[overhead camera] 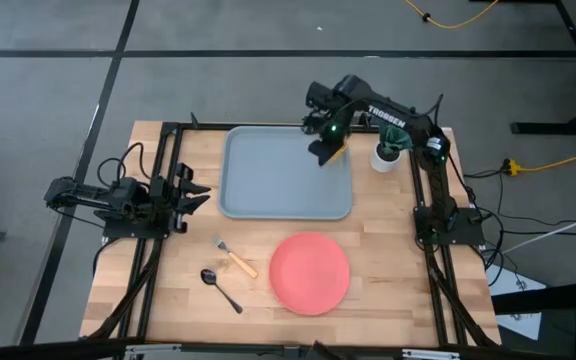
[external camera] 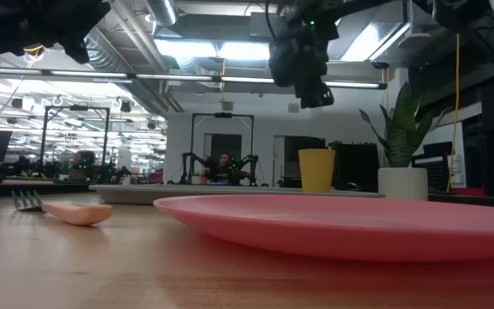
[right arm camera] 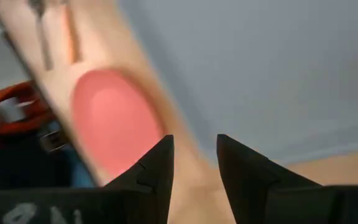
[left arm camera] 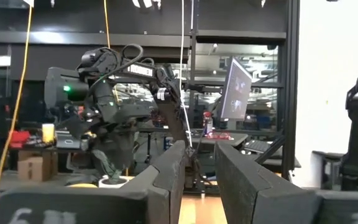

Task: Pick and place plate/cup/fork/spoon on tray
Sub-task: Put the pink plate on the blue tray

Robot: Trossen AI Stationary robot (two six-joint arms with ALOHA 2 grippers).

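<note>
Top-down and level views of the wooden tabletop (overhead camera: pixel 388 290). The tray (overhead camera: pixel 268 180), a light blue-grey rectangle with rounded corners and a raised rim, lies at the far centre. The cup (external camera: pixel 316 170), a small plain yellow-orange cylinder, stands upright at the tray's far right corner; from above it is almost wholly hidden beneath the right gripper (overhead camera: pixel 326 150), which hangs clear above it with jaws parted and empty. The plate (overhead camera: pixel 310 273), round, flat and coral-pink, lies on the tabletop just in front of the tray. To its left lie the fork (overhead camera: pixel 235 257), with metal head and pale orange handle, and the dark spoon (overhead camera: pixel 221 288), near each other but apart; the spoon cannot be made out in the level view. A white pot with a green plant (overhead camera: pixel 388 152) stands just right of the tray. The left gripper (overhead camera: pixel 194 193) waits at the left edge, jaws slightly apart, holding nothing.
</note>
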